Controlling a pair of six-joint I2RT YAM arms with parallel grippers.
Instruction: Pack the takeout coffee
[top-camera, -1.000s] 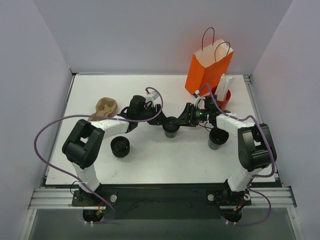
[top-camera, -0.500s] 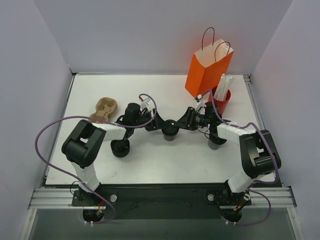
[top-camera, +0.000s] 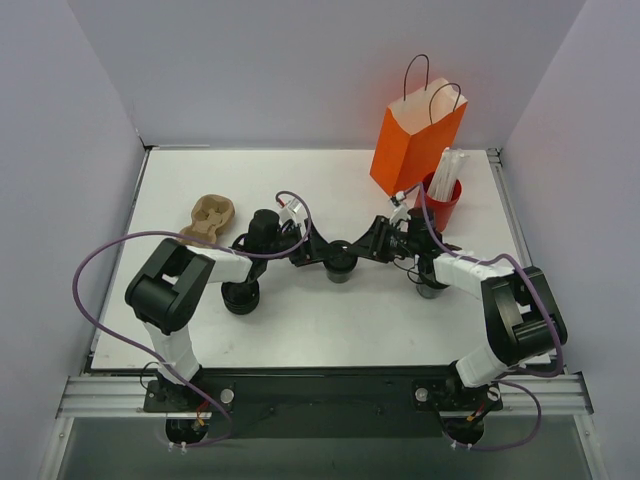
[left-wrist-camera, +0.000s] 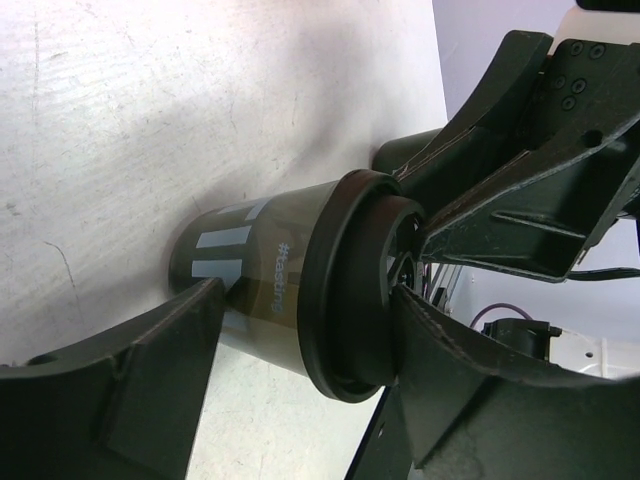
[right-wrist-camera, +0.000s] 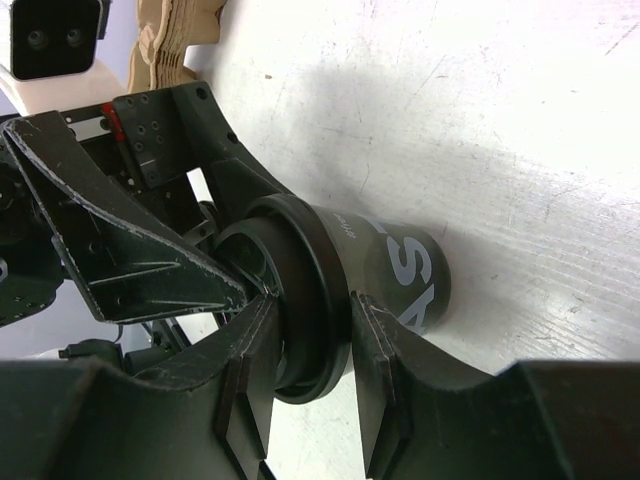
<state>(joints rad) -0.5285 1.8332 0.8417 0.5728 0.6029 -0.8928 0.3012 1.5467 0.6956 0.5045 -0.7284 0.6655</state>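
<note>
The left gripper (top-camera: 316, 252) is spread, its 2 fingers flanking the takeout coffee (top-camera: 340, 263). The cup stands upright on the table (top-camera: 200, 180), near its middle, directly between both claws. From the opposite side, the right gripper (right-wrist-camera: 312, 325) pinches the cup's black top rim, 1 finger on either side.

White table (top-camera: 200, 180), takeout coffee (top-camera: 340, 261), orange bag (top-camera: 415, 145), red cup (top-camera: 443, 206), cardboard carrier (top-camera: 208, 216)
</note>
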